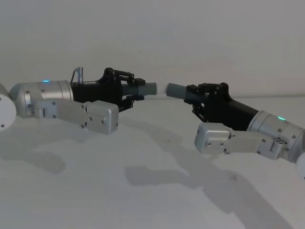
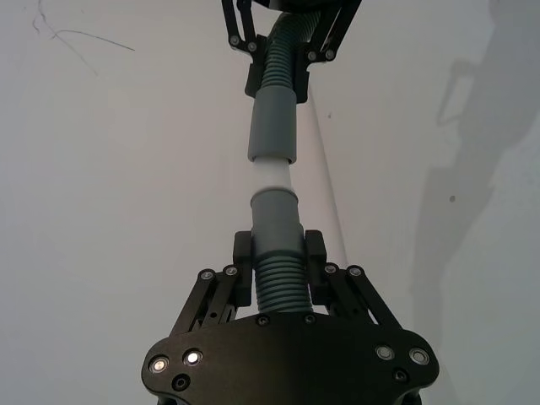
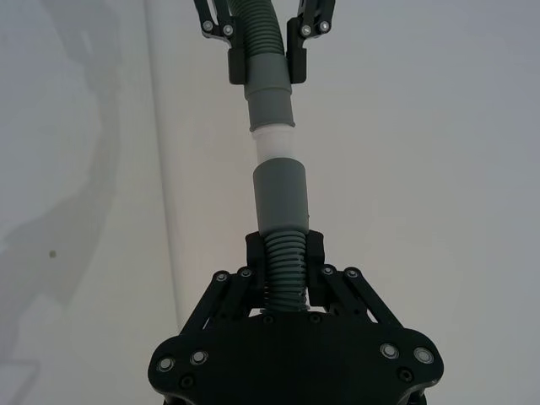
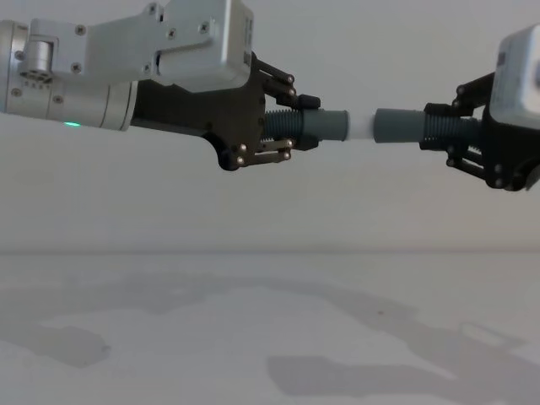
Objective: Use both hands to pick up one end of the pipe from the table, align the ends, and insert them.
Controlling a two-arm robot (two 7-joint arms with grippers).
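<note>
White matt table (image 1: 157,191) spans the lower part of head and chest views, faint smudges and arm shadows on it. Both arms are raised above it, facing each other.

Left arm (image 1: 43,95), silver-grey with a small green light, comes in from the left. Right arm (image 1: 276,129), same build and also with a green light, comes in from the right and sits slightly lower in the head view.

Left gripper (image 1: 128,88), black skeletal frame, fingers closed tight around the ribbed section of the left hose piece (image 1: 136,88). Right gripper (image 1: 198,95), same frame, fingers clamped on the ribbed section of the right hose piece (image 1: 190,93). Both pieces are held in the air, well above the table, pointing at each other.

Left grey cuff (image 4: 327,126) sticks out past the left fingertips. Right grey cuff (image 4: 398,125) sticks out past the right fingertips. In the chest view they look level and roughly in line; in the head view the right one angles slightly.

Whitish tip (image 4: 363,126), narrower, comes out of the left cuff and bridges the gap to the right cuff's mouth. In the left wrist view the tip (image 2: 272,175) runs cuff to cuff, with a stretch of white exposed between them. Cannot tell how deep it sits inside the right cuff.
</note>
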